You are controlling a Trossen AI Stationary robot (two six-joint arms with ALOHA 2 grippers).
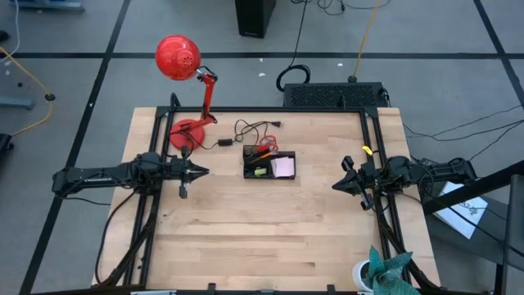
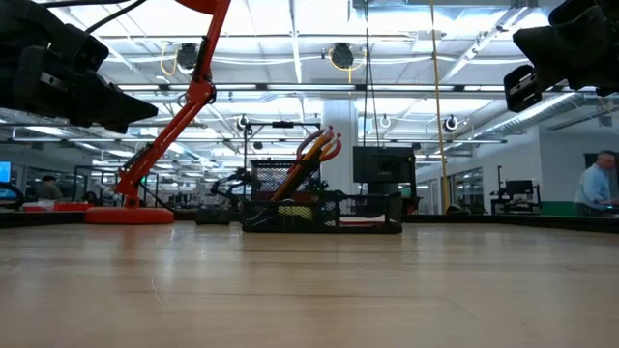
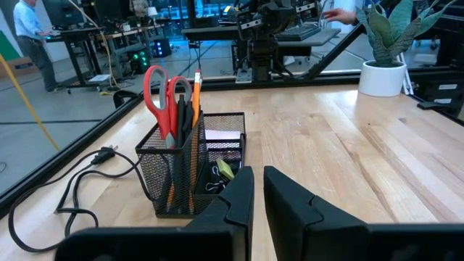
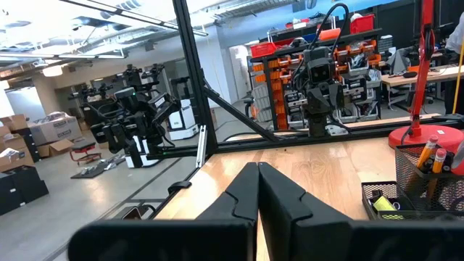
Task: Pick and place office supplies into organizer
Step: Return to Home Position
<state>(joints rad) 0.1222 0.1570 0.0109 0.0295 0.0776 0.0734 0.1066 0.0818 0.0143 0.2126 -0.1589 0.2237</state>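
Overhead, the organizer [image 1: 269, 177] is found at the middle of the counter [image 1: 246, 238], scissors [image 1: 266, 146] and pink pad [image 1: 283, 167] inside, with the left gripper [image 1: 199, 171] and right gripper [image 1: 337, 186] stationed well apart on either side. In the low view, the scissors are seen upright in the taller compartment. From the wrists, left jaws are narrowed to a slit, right jaws pressed together; nothing is held.

Red desk lamp [image 1: 178, 59], black cable [image 3: 107, 153], potted plant [image 3: 383, 76]

Table [image 1: 270, 229] bare left, right and front of organizer [image 3: 170, 181]; cable [image 1: 250, 129] just behind it, lamp base [image 1: 190, 131] behind-left.
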